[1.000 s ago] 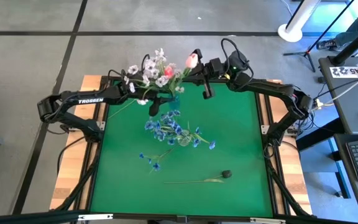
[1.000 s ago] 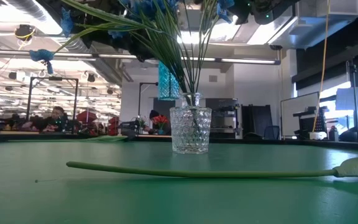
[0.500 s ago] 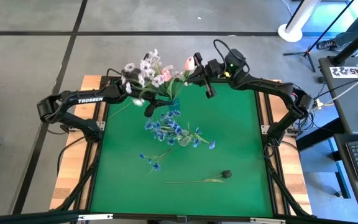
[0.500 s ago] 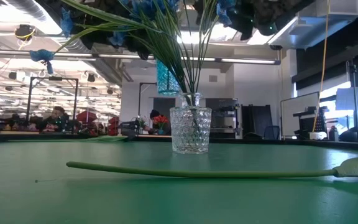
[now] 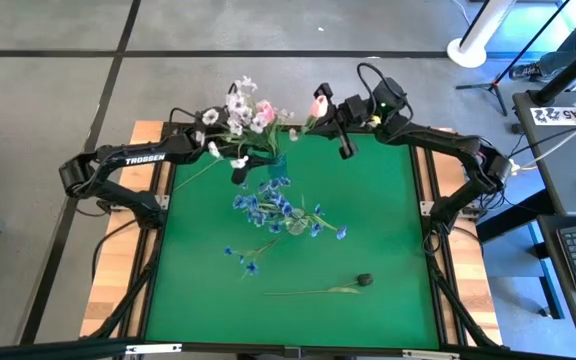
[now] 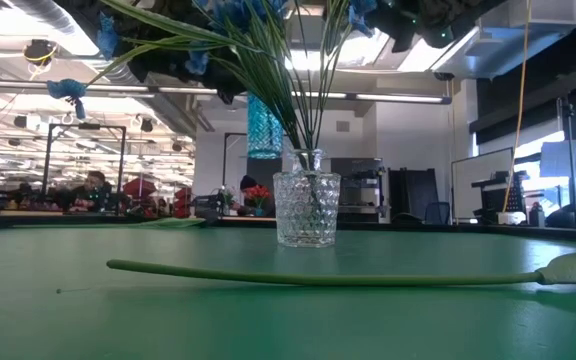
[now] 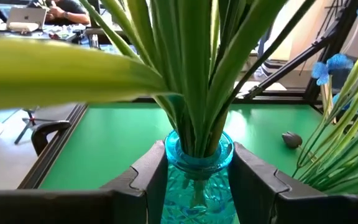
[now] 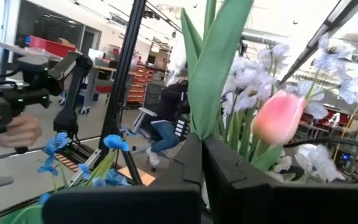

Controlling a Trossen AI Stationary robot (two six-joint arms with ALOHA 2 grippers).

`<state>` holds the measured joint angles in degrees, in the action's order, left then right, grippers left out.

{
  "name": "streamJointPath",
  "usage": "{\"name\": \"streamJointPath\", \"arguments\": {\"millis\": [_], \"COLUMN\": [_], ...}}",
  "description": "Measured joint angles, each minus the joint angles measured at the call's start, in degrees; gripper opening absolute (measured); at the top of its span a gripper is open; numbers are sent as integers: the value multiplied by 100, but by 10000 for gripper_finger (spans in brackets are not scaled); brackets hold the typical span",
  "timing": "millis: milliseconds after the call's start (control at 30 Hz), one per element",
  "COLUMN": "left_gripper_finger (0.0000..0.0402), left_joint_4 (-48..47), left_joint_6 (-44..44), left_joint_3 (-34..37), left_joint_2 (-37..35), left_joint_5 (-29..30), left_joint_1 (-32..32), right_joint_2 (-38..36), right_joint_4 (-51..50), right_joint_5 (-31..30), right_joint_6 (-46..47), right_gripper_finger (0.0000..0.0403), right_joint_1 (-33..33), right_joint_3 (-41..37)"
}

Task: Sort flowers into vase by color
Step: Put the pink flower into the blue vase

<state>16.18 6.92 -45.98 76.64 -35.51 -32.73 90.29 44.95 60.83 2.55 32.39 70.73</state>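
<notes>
High view: left gripper (image 5: 255, 160) holds a turquoise vase (image 7: 197, 180) aloft near the table's (image 5: 388, 250) far edge, jaws clamped on its neck; white flowers (image 5: 230, 105) and one pink tulip stand in it. Right gripper (image 5: 320, 110), closed on a pink tulip's (image 5: 317, 103) stem, hovers just beside the bunch. Judged step: inserting this tulip; next, lower the stem into the neck. Clear vase (image 6: 306, 208) mid-table holds blue flowers (image 5: 280, 205); a dark bud (image 5: 364, 280) lies nearer the front edge.
</notes>
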Motion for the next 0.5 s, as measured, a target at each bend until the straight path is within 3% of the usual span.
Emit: {"name": "streamJointPath", "arguments": {"millis": [500], "left_gripper_finger": [137], "left_joint_4": [236], "left_joint_6": [-133], "left_joint_3": [0], "left_joint_2": [2], "left_joint_5": [0], "left_joint_1": [26], "right_joint_2": [679], "right_joint_4": [-184], "right_joint_5": [-667], "right_joint_6": [-440], "right_gripper_finger": [1], "right_joint_1": [-501], "right_joint_3": [6]}}
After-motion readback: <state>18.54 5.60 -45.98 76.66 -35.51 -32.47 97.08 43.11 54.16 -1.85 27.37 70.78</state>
